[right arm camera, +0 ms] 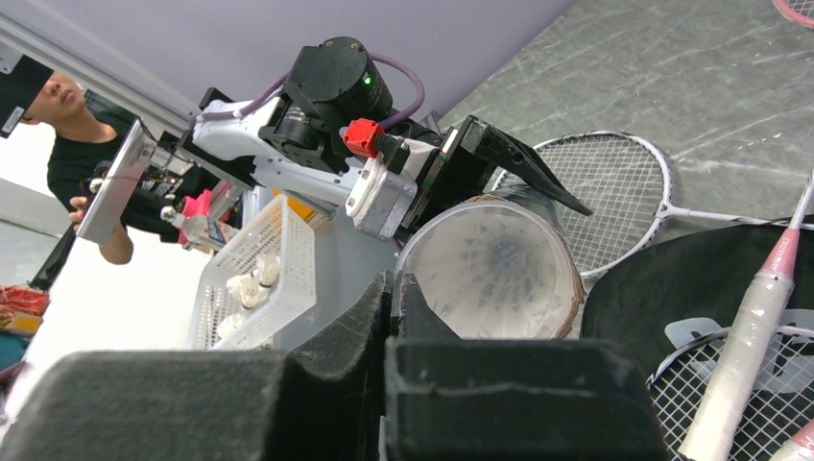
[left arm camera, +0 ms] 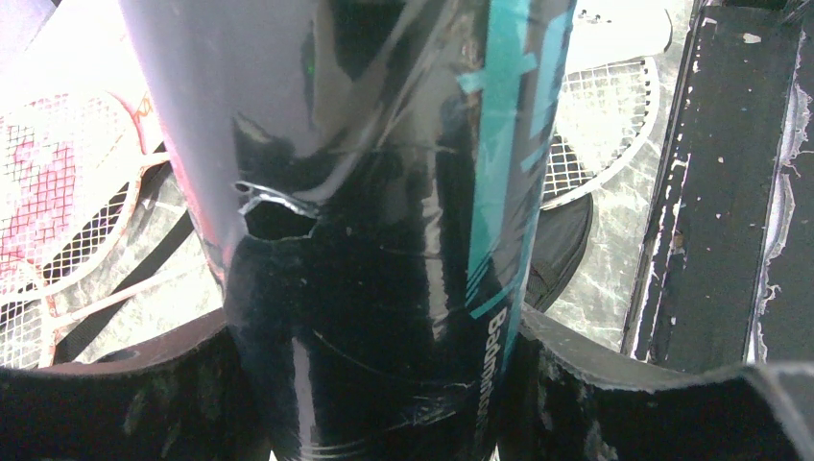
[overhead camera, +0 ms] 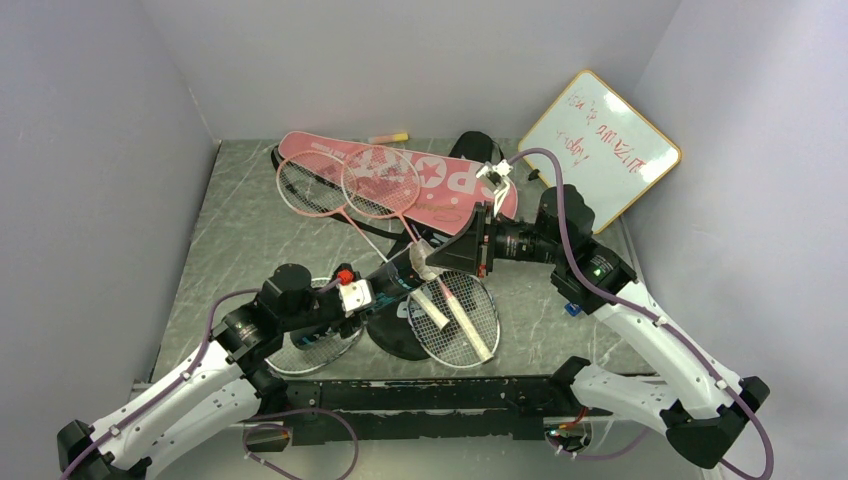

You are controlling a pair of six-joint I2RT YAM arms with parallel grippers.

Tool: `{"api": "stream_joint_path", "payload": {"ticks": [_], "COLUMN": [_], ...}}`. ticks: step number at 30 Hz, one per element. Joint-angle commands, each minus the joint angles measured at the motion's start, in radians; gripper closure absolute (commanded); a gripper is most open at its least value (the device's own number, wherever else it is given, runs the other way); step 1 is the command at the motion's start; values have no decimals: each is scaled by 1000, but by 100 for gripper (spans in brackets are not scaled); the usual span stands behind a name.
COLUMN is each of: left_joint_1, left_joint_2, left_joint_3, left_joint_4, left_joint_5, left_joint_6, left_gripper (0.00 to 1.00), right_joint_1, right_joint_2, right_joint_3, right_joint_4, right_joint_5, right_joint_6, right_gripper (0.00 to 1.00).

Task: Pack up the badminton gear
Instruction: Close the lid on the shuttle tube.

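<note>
My left gripper (overhead camera: 385, 288) is partly open around the dark tube (overhead camera: 405, 272) and holds it tilted above the table; in the left wrist view the tube (left arm camera: 384, 192) fills the space between the fingers (left arm camera: 614, 394). My right gripper (overhead camera: 434, 262) is shut, with its tips (right arm camera: 395, 288) at the rim of the tube's open mouth (right arm camera: 494, 274); white feathers show inside. Two pink-framed rackets (overhead camera: 345, 183) lie on the pink "SPORT" cover (overhead camera: 440, 190). Two white-framed rackets (overhead camera: 460, 320) (overhead camera: 315, 348) lie at the front, over a black cover (overhead camera: 398, 338).
The wood-framed whiteboard (overhead camera: 600, 145) leans at the back right. A small marker (overhead camera: 390, 138) lies at the back wall. A white basket (right arm camera: 254, 279) holding shuttlecocks stands beyond the table's near edge. A black rail (left arm camera: 715, 182) runs along the front edge.
</note>
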Motion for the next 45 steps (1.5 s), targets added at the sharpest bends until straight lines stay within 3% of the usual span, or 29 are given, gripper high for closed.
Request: {"api": "stream_joint_path", "payload": {"ticks": [1, 13, 19, 24, 31, 41, 43, 45], "left_joint_1": [3, 3, 3, 3, 4, 4, 3, 3], "left_joint_2": [-9, -11, -12, -13, -16, -19, -21, -21], "left_joint_3": [16, 15, 15, 15, 15, 15, 14, 14], "left_joint_4": [61, 61, 61, 61, 62, 61, 61, 61], "left_joint_5": [25, 26, 26, 27, 28, 28, 28, 29], "left_joint_6": [3, 6, 5, 7, 7, 7, 7, 7], "left_gripper": [64, 64, 64, 64, 64, 64, 64, 64], "right_joint_1": [6, 25, 39, 43, 52, 51, 51, 51], "right_joint_2": [-12, 5, 14, 22, 25, 0, -4, -4], "right_joint_3": [1, -76, -85, -82, -72, 35, 34, 30], "right_joint_4": [31, 115, 141, 142, 133, -1, -5, -7], "right_joint_5": [0, -15, -21, -22, -19, 130, 150, 160], "right_joint_6": [-2, 45, 58, 60, 54, -9, -10, -8], "right_gripper": [100, 98, 65, 51, 50, 53, 55, 65]}}
